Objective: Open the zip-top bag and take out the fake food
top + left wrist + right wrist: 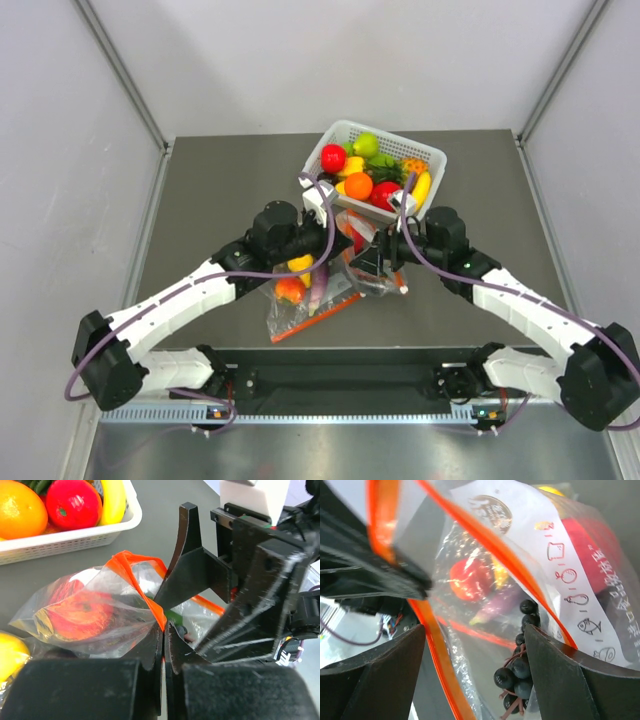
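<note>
The zip-top bag (375, 278) lies between my two grippers, in front of the basket. My left gripper (165, 645) is shut on its orange zip strip (142, 587) and holds one lip up. A red apple (75, 612) and a bit of green fruit (174, 616) show through the plastic. My right gripper (475, 680) is open, with its fingers (375, 675) on either side of the bag's mouth. The dark grape bunch (517, 672) lies inside against the right finger. The apple (590, 540) shows at the upper right. In the top view the left gripper (338, 238) and the right gripper (380, 258) meet over the bag.
A second clear bag (300, 295) with a lemon, a red-yellow apple and an eggplant lies just left of the task bag. It shows through the plastic in the right wrist view (465, 577). A white basket (430, 160) of fruit stands behind, close to both grippers.
</note>
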Robot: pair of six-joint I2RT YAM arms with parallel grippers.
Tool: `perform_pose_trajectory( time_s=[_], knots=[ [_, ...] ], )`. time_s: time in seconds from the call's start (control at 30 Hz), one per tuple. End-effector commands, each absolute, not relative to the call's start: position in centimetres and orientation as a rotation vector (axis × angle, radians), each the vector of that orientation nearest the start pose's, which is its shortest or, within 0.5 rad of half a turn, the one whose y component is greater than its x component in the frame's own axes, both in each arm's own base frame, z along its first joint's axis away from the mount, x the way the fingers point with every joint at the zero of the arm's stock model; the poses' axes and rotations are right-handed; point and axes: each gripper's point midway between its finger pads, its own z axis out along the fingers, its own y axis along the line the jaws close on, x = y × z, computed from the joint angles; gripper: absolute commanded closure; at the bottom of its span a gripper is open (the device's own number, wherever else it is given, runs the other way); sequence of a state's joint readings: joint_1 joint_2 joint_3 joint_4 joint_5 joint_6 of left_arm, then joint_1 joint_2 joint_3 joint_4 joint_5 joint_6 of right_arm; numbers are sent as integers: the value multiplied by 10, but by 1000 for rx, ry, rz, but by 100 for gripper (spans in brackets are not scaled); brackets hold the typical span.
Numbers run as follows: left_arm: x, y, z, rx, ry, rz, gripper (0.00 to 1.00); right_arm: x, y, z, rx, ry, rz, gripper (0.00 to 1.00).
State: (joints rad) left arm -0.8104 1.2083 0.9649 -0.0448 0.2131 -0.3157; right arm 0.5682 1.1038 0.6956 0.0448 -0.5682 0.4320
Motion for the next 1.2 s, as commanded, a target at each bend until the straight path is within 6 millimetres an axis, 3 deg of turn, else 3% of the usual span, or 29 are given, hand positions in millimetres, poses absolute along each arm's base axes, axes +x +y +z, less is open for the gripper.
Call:
perform_pose_trajectory(
  time_s=[0.0,0.23,0.57,0.73,1.03,1.17],
  knots=[
    [236,-322,303,616,1694,-1005,100,238,268,210,-469,1964,1108,21],
    [230,-317,304,632,1681,-1006,100,248,231,190,-317,2035,876,20],
    [229,-333,303,702,1670,-1055,100,244,217,178,-443,2137,701,25],
    [230,-339,307,726,1654,-1066,100,240,218,182,-508,2144,650,29],
    [223,-347,321,763,1615,-1108,100,229,248,201,-642,2083,596,32],
    [220,-346,325,764,1603,-1112,100,232,252,190,-659,2124,513,33]
  ],
)
